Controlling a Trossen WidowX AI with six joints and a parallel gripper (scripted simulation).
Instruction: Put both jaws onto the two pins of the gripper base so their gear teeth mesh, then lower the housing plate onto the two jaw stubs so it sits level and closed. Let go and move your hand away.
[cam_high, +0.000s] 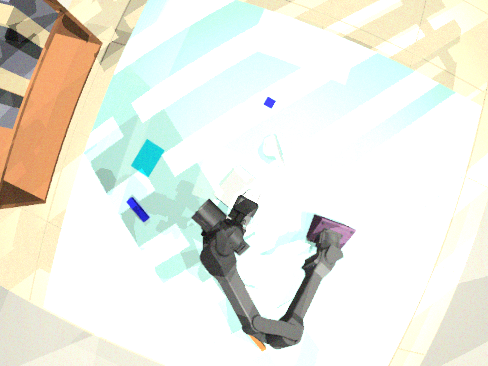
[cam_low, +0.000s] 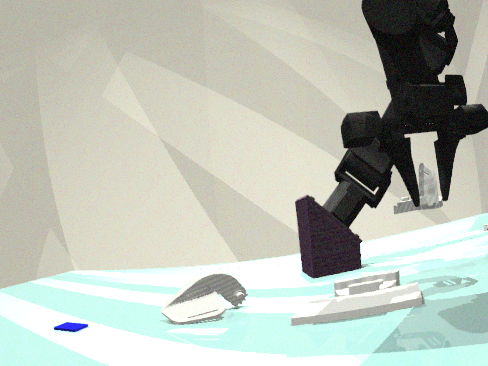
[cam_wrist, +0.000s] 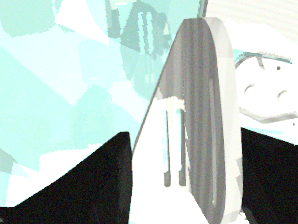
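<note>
My gripper (cam_low: 431, 202) (cam_wrist: 173, 138) is shut on a white jaw (cam_low: 427, 185) (cam_wrist: 202, 100), an upright slab with a flat foot, and holds it above the table. The white gripper base (cam_high: 233, 186) (cam_low: 350, 309) lies flat below and to the left of the held jaw in the exterior view, with a raised part on top. The second white jaw (cam_high: 270, 148) (cam_low: 197, 306) lies on the table apart from the base. White parts wash out in the top view. I cannot make out the housing plate, the pins or the gear teeth clearly.
A purple wedge (cam_high: 320, 226) (cam_low: 327, 245) carries the arm's foot. A blue square (cam_high: 269, 102) (cam_low: 71, 327), a cyan patch (cam_high: 147, 158), a dark blue bar (cam_high: 138, 209) and an orange piece (cam_high: 258, 342) are on the table. A brown open box (cam_high: 57, 105) stands beyond the table's left edge.
</note>
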